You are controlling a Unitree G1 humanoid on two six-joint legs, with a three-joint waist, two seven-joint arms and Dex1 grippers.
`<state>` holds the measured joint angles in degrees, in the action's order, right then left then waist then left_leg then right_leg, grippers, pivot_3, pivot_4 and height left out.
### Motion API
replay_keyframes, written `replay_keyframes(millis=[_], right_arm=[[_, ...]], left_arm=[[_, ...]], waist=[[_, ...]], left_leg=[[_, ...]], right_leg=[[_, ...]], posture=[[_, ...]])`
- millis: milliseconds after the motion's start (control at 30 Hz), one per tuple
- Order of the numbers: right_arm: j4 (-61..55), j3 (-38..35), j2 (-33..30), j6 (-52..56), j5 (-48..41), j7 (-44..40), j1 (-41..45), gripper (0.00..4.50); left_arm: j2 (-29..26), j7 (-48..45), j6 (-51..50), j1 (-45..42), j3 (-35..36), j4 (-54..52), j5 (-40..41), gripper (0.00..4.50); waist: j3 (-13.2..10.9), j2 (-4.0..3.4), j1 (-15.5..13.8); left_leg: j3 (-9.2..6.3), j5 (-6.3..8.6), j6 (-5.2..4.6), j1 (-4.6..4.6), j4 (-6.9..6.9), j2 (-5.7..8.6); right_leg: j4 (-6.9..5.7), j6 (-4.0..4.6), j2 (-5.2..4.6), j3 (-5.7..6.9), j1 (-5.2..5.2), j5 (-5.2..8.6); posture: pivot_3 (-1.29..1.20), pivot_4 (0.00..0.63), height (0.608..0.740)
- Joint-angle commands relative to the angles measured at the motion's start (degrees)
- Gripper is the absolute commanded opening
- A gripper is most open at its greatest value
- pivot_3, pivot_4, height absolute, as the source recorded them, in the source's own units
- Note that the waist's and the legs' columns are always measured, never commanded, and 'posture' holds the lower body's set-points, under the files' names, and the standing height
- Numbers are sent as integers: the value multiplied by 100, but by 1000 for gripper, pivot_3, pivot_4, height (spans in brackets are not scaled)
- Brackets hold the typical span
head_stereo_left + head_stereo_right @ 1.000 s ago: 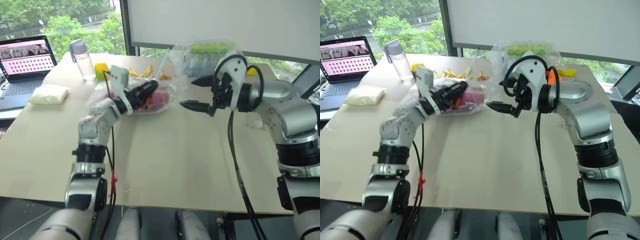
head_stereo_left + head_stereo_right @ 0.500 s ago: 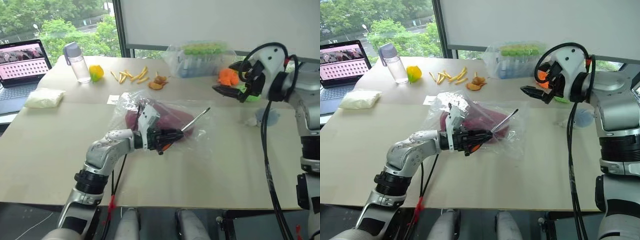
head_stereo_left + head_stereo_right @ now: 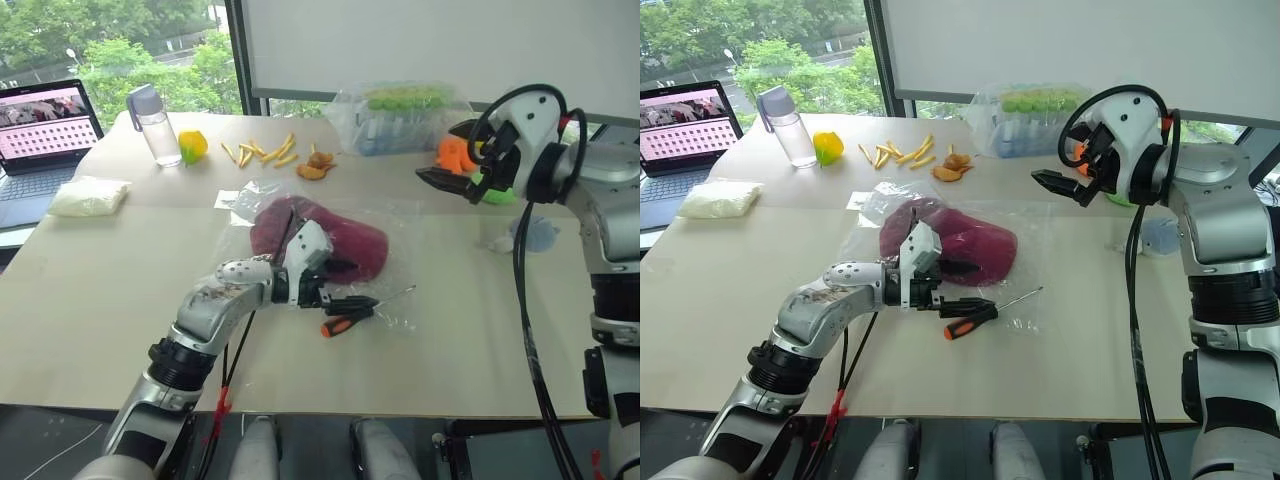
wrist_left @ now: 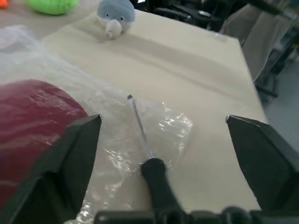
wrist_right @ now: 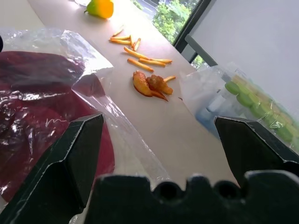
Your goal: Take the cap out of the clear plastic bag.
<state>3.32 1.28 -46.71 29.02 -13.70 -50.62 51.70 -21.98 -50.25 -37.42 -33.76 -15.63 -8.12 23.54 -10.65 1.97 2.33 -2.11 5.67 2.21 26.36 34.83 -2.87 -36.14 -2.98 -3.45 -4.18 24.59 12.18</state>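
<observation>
Left gripper (image 3: pixel 958 306) low over table (image 3: pixel 1060 350), fingers spread apart, holding nothing. Screwdriver (image 3: pixel 980 313) with black-orange handle lies right at its fingertips, shaft resting on edge of clear plastic bag (image 3: pixel 1025 255). Cap (image 3: pixel 960 243), dark red, inside bag, just behind left gripper.

Right gripper (image 3: pixel 1055 186) raised, fingers wide apart, empty, well apart from bag. Wrapped tray (image 3: pixel 1040 115), orange plush (image 3: pixel 456 153) behind it; blue-grey plush (image 4: pixel 116 13) below it.

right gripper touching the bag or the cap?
Apart. In the left eye view the right gripper hangs open in the air, well above and beside the clear plastic bag and the cap.
</observation>
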Motion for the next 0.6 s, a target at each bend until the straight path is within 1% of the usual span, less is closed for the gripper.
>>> replay_keyframes(millis=[33,100,167,300,400,467,600], right_arm=[[-214,-278,-94,23,-37,53,7,4500],[-232,-284,-85,40,-43,59,-14,4500],[-220,-265,-56,33,-35,72,-14,4500],[-189,-239,-14,28,-35,84,14,4500],[-190,-229,6,30,-32,94,14,4500],[-183,-231,4,28,-28,93,2,4500],[-208,-248,-14,42,-32,100,-28,4500]], left_arm=[[-45,-100,95,-49,89,-261,53,4402],[-249,-380,13,-24,66,-455,168,4402],[-571,-687,-79,50,-127,-689,152,4402],[-746,-788,-290,136,-323,-923,209,4402],[-863,-704,-480,179,-555,-1087,47,4402],[-880,-418,-658,153,-669,-969,-195,4402],[-969,-223,-802,283,-990,-866,-552,4402]], waist=[[0,0,1],[0,0,7],[-1,-1,18],[-1,-3,15],[-1,-3,1],[-1,-3,-5],[-1,-3,2]], left_leg=[[0,0,0,0,0,0],[0,0,0,0,-1,0],[0,0,0,0,-2,0],[0,0,0,-4,-3,0],[0,0,0,-4,-1,0],[0,0,0,-4,-1,0],[0,0,0,-5,-1,0]], right_leg=[[0,0,0,0,0,0],[0,0,0,0,0,1],[0,2,0,0,1,2],[-1,5,-1,-1,-1,3],[2,3,-1,0,-5,4],[2,3,-1,0,-5,5],[1,2,-1,0,-5,6]], posture=[[0,150,740],[0,150,740],[0,150,740],[0,150,740],[0,150,740],[0,150,740],[0,150,740]])
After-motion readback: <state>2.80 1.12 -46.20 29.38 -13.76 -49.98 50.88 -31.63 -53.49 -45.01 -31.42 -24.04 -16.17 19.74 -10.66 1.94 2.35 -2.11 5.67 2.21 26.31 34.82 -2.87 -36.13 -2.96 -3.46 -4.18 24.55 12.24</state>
